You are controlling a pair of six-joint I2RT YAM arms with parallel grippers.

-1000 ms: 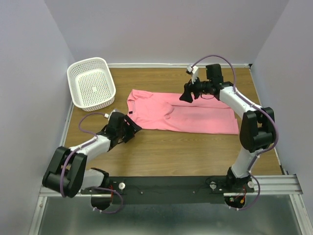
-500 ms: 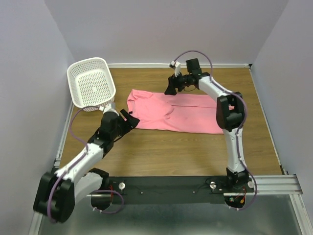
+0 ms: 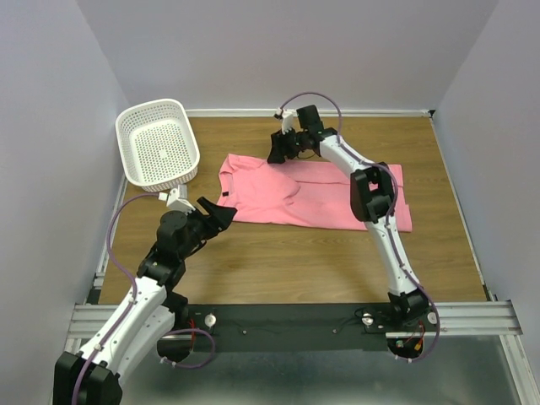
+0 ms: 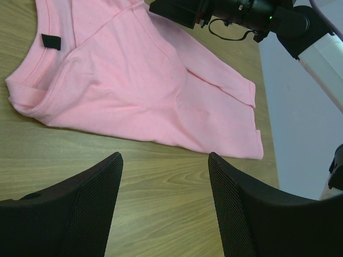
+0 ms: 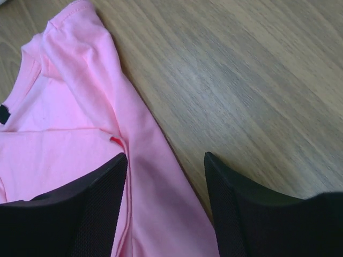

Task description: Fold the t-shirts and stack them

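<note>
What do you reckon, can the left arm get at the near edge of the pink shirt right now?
Probably yes. The left gripper is open, just short of the shirt, with only bare table between them; the right gripper sits at the far edge.

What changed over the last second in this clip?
The right gripper slid leftward along the far edge of the pink t-shirt, toward its collar end, open and empty. The left gripper rose by the near-left corner, also open. The t-shirt and white basket stayed put; nothing was grasped.
</note>
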